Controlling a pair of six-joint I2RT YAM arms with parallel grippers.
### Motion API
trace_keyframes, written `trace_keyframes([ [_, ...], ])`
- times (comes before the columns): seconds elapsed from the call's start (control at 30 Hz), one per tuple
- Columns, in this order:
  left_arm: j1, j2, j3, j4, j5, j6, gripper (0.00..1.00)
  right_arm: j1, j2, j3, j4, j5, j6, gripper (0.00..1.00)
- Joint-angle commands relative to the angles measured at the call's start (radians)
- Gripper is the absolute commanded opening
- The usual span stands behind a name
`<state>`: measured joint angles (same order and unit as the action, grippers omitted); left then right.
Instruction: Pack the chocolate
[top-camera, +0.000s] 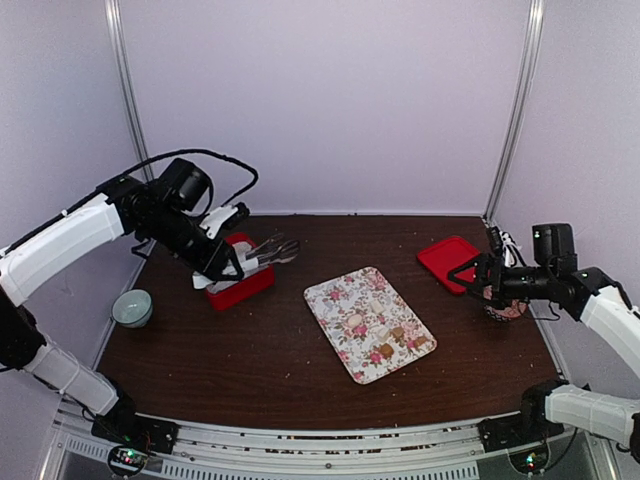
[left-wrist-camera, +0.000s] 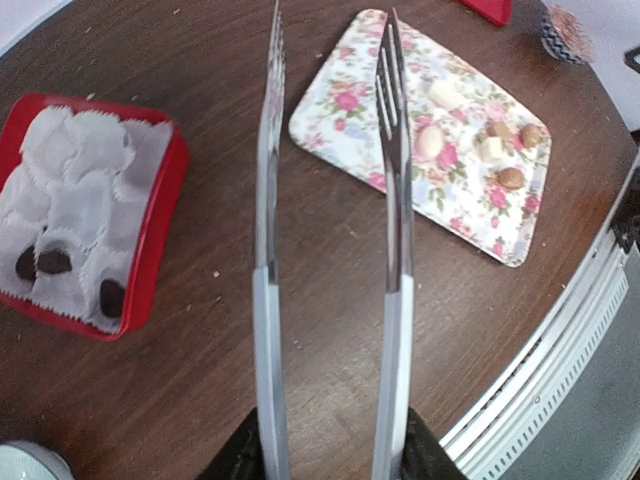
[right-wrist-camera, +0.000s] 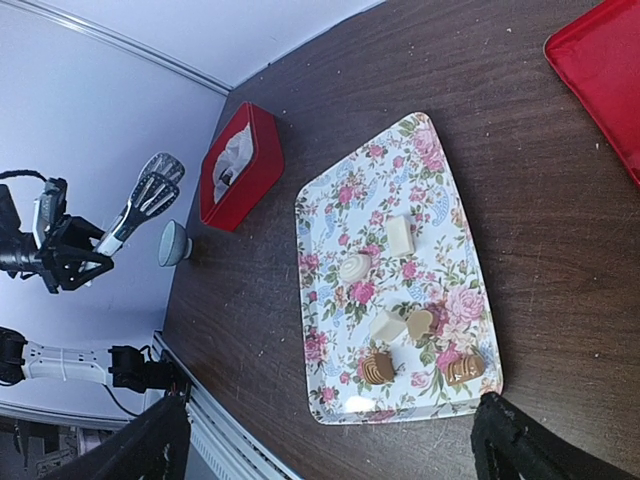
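From above, the left gripper (top-camera: 240, 262) clamps the handle end of the steel tongs (top-camera: 278, 249), whose blades stand apart with nothing between them. The red box (top-camera: 243, 288) sits just below those jaws. The floral tray (top-camera: 335, 300) lies well ahead of the tong tips, between them and the right gripper (top-camera: 470, 275). That gripper hangs just beside the red lid (top-camera: 447, 258); from here we cannot tell how its jaws stand. A small bowl (top-camera: 132, 307) rests well behind the left jaws.

Through the left wrist camera the two blades frame the tray's near corner. The chocolate (left-wrist-camera: 510, 178) lies on the tray as pale and tan lumps just past the tip of one blade. A few dark pieces (left-wrist-camera: 52, 262) sit in the white paper cups (left-wrist-camera: 80, 170) of the box, off to the other side of the jaws.

Through the right wrist camera we see the right jaws spread wide and empty, with the tray below and between them. Six lumps sit on it, four of them bunched at the end nearest these jaws.

We judge the step in hand to be carrying the tongs to the tray for a lump. To do it well, we should pick one standing apart from its neighbours, such as the white square. We lower a blade on either side of it, keep the tips just off the tray, and squeeze gently so it does not squirt out
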<state>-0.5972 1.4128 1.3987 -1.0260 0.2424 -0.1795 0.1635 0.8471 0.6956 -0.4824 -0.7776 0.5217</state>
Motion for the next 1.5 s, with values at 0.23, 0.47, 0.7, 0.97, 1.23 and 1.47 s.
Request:
trace_keyframes([
  [0.23, -0.328, 0.084, -0.050, 0.202, -0.024, 0.099, 0.40, -0.006, -0.083, -0.004, -0.062, 0.028, -0.022, 1.00],
  [0.47, -0.470, 0.204, -0.062, 0.263, -0.091, 0.100, 0.40, -0.005, -0.139, -0.033, -0.089, 0.030, -0.012, 1.00],
  [0.7, -0.504, 0.298, -0.046, 0.308, -0.103, 0.111, 0.41, -0.005, -0.199, -0.051, -0.116, 0.042, 0.003, 1.00],
  [0.97, -0.527, 0.378, -0.002, 0.313, -0.112, 0.133, 0.41, -0.005, -0.227, -0.050, -0.135, 0.052, 0.007, 1.00],
  [1.23, -0.529, 0.465, 0.073, 0.310, -0.127, 0.150, 0.41, -0.005, -0.259, -0.059, -0.155, 0.063, 0.016, 1.00],
  [1.47, -0.529, 0.508, 0.114, 0.310, -0.118, 0.160, 0.41, -0.005, -0.270, -0.057, -0.163, 0.071, 0.018, 1.00],
])
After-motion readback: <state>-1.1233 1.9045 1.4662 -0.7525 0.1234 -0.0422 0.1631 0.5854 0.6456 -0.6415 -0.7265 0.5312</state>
